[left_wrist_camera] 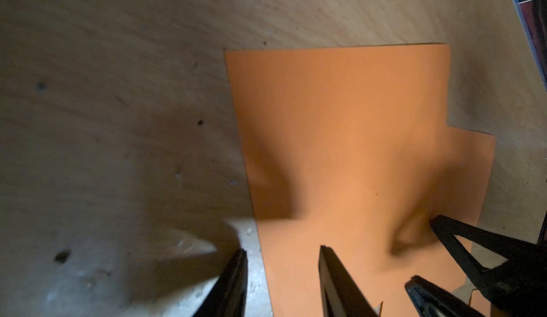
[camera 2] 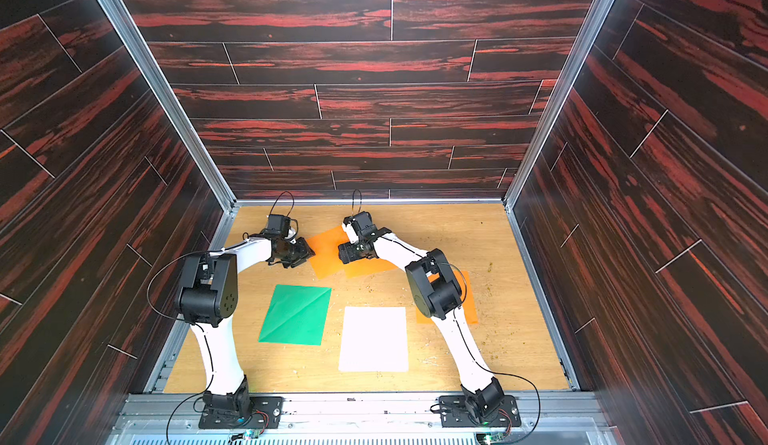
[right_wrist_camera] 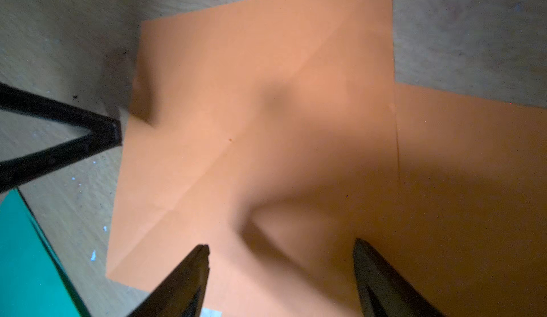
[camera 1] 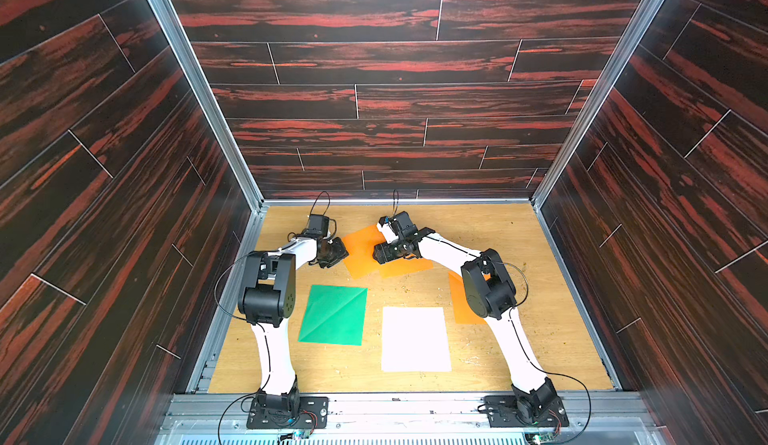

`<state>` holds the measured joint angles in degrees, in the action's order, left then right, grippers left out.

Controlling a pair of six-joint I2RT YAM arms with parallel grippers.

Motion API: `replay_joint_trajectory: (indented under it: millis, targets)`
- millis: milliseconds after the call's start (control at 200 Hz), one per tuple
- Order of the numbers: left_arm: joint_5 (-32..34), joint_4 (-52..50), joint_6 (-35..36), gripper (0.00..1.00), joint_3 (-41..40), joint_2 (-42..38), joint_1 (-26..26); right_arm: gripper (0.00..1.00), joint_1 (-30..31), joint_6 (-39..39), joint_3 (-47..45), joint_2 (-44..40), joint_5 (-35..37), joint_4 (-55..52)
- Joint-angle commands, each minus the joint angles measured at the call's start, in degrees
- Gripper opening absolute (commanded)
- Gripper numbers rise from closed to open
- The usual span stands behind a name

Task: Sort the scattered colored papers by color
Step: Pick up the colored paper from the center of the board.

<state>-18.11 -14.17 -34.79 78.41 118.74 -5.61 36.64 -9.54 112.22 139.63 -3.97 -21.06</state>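
Two overlapping orange papers (camera 1: 360,256) (camera 2: 328,262) lie at the table's far middle; the upper one (right_wrist_camera: 266,108) has a diagonal crease. My left gripper (left_wrist_camera: 282,252) (camera 1: 341,254) is open and straddles that sheet's left edge, with one finger over bare table. My right gripper (right_wrist_camera: 281,244) (camera 1: 377,254) is open wide just above the same sheet from the other side, gripping nothing. A green paper (camera 1: 333,315) and a white paper (camera 1: 415,339) lie flat nearer the front. A third orange paper (camera 1: 459,303) lies partly under the right arm.
The wooden table (camera 1: 540,276) is enclosed by dark wood-pattern walls (camera 1: 374,90) with metal rails on three sides. Both grippers face each other closely over the orange sheets. Small crumbs dot the table at the right.
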Motion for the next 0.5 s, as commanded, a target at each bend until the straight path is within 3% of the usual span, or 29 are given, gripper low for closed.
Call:
replay_joint_trajectory:
  millis: [0, 235, 496]
  targets:
    - [-0.52, 0.16, -1.65, 0.44, -0.67, 3.77, -1.07, 0.81, 0.36, -0.02, -0.97, 4.11, -0.56, -3.90]
    - [-6.74, 10.31, -6.54, 0.45, -2.47, 5.31, -1.95, 0.81, 0.36, 0.12, -0.88, 4.23, -0.85, -4.00]
    - [-12.25, 30.37, -16.35, 0.45, -9.08, 4.66, -1.70, 0.81, 0.36, 0.30, -0.63, 4.24, -0.52, -4.42]
